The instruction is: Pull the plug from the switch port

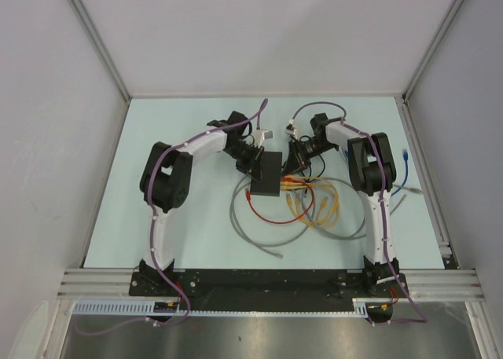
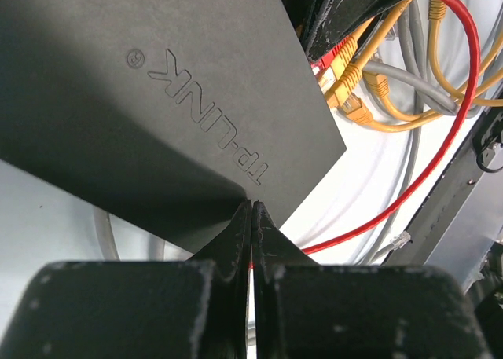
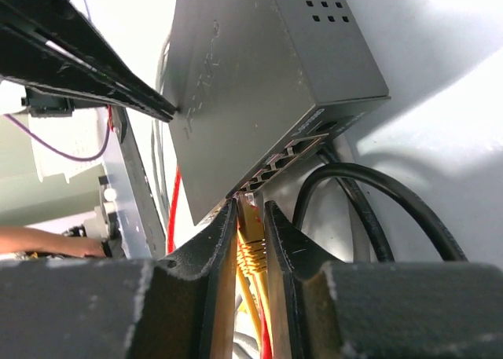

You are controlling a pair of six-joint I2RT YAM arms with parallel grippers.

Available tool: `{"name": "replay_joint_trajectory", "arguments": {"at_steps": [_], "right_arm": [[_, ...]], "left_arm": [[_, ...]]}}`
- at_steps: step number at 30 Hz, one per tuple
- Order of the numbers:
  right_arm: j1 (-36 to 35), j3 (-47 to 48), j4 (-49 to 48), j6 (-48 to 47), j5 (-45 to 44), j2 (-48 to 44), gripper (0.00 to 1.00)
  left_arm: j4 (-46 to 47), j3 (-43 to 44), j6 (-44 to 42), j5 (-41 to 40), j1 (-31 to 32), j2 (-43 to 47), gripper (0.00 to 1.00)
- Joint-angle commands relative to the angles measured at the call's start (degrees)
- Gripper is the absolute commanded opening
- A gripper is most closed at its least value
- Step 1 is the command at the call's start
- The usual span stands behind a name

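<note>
The switch (image 1: 267,175) is a flat black box in the middle of the table, with TP-LINK lettering on its top (image 2: 157,92). Its socket row faces right (image 3: 287,153). My left gripper (image 2: 252,204) is shut and empty, its tips resting on the switch's top near a corner (image 1: 251,163). My right gripper (image 3: 251,205) is shut on a yellow plug (image 3: 251,227) whose tip is at the socket row. I cannot tell whether the plug is still seated. In the top view the right gripper (image 1: 296,164) is at the switch's right edge.
Loose yellow cables (image 1: 316,206), a red cable (image 1: 271,214) and a grey cable (image 1: 253,232) lie in loops in front of the switch. A black cable (image 3: 369,198) curves from the switch's side. A blue cable (image 1: 405,164) lies at the right. Enclosure walls surround the table.
</note>
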State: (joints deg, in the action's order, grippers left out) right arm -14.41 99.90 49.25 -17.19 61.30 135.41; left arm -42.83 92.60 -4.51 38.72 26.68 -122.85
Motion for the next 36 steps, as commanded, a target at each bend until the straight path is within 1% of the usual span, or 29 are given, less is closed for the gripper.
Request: {"name": "replay_joint_trajectory", "arguments": {"at_steps": [1,5,9,11,12,17,26,29,36], "right_arm": [[0.79,1.53,1.37,-6.53,-0.49,1.34,0.14],[1.32,2.67,5.75,-10.84,3.82,1.52,0.13],[1.14,2.67,5.94,-11.29,2.78,1.43,0.11],[0.97,2.5,4.11,-8.84,0.76,1.43,0.1],[0.88,2.32,2.96,-7.26,-2.38,1.34,0.07],[0.79,2.23,2.07,-5.75,-3.81,1.34,0.07],[1.58,1.71,2.25,-5.14,-4.7,-0.06,0.05],[2.55,0.65,1.55,-2.5,-1.89,-1.55,0.03],[2.55,0.56,1.19,-1.97,-1.98,-1.82,0.01]], "left_arm": [[0.2,-0.31,-2.43,-7.08,1.1,-1.87,0.0],[0.03,-0.4,-2.52,-7.34,1.1,-1.87,0.0],[0.11,-0.22,-2.52,-7.61,1.18,-2.05,0.0],[0.11,-0.14,-2.52,-7.61,1.18,-2.13,0.0],[0.11,-0.22,-2.43,-7.61,1.18,-2.13,0.0],[0.29,-0.22,-2.52,-7.78,1.18,-1.96,0.0],[0.38,-0.22,-2.52,-8.31,1.27,-2.13,0.0],[0.29,-0.22,-2.43,-8.31,1.27,-2.22,0.0],[0.11,-0.14,-2.69,-9.18,1.71,-2.13,0.0]]}}
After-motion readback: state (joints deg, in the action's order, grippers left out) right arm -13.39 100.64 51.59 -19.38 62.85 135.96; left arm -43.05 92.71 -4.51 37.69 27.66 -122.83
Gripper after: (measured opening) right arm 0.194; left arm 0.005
